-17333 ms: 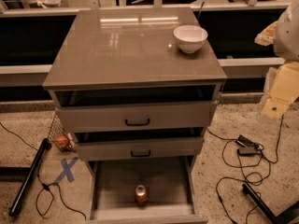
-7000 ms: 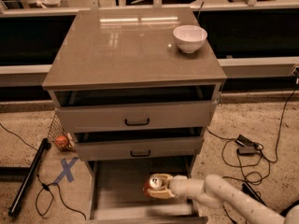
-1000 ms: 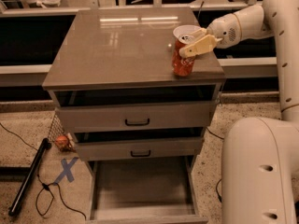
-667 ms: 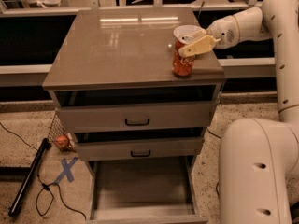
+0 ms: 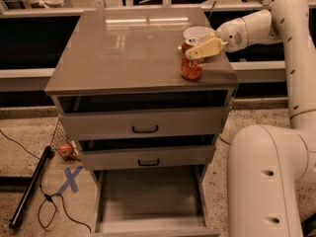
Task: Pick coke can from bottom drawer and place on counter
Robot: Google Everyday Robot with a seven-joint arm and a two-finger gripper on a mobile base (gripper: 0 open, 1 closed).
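Observation:
The coke can stands upright on the counter near its front right corner. My gripper reaches in from the right and is at the can's top, its beige fingers opening around it. The bottom drawer is pulled out below, and its grey floor is bare.
A white bowl sits just behind the can, partly hidden by my gripper. The two upper drawers with black handles stand slightly ajar. My white arm fills the lower right. A black pole, cables and blue tape lie on the floor at left.

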